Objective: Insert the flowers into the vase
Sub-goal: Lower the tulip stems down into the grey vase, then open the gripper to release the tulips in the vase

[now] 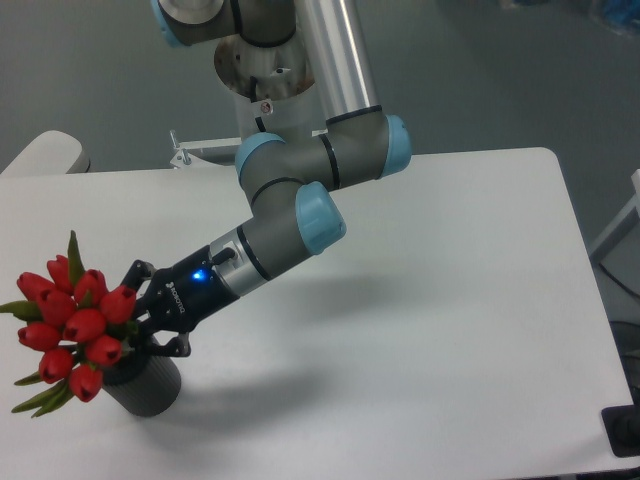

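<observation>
The flowers (75, 322), a tight bunch of red tulip buds with green leaves, lean to the left over the vase (145, 385), a dark grey ribbed cylinder at the table's front left. The stems run down into the vase's mouth, which the buds and the gripper hide. My gripper (135, 335) is shut on the stems just above the vase's rim, with the arm reaching in from the upper right.
The white table (420, 300) spreads to the right of the vase. The arm's base (262, 75) stands behind the table's far edge. A pale rounded object (45, 152) sits past the far left corner.
</observation>
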You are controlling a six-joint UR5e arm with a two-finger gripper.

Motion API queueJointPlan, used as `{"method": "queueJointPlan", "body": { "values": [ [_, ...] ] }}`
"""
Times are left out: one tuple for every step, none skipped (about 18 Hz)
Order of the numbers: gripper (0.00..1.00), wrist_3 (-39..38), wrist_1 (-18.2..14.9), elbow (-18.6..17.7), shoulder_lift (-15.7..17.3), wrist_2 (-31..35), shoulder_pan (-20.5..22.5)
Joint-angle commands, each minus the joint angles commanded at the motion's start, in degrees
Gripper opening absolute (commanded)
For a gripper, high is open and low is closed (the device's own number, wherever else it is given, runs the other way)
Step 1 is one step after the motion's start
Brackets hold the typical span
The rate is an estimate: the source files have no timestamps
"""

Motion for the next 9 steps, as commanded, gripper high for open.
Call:
{"method": "queueJointPlan", "body": {
  "values": [
    [0.5, -0.1, 0.0, -0.1, -0.2, 0.0, 0.1],
    [0.62, -0.4, 0.0, -0.2, -0.2, 0.0, 0.1],
    [0.81, -0.5, 0.0, -0.3, -0.2, 0.0, 0.1],
    [0.86, -0.6, -0.1, -0.4, -0.2, 0.0, 0.2],
    [0.9, -0.6, 0.0, -1.0, -0.1, 0.0, 0.3],
    [1.0, -0.5, 0.0, -1.3, 0.0, 0.0, 0.3],
    [1.0, -0.5, 0.0, -1.5, 0.1, 0.0, 0.3],
    [1.0, -0.4, 0.0, -1.7, 0.1, 0.0, 0.3],
    [1.0, -0.4, 0.0, -1.7, 0.2, 0.0, 0.3]
  ]
}}
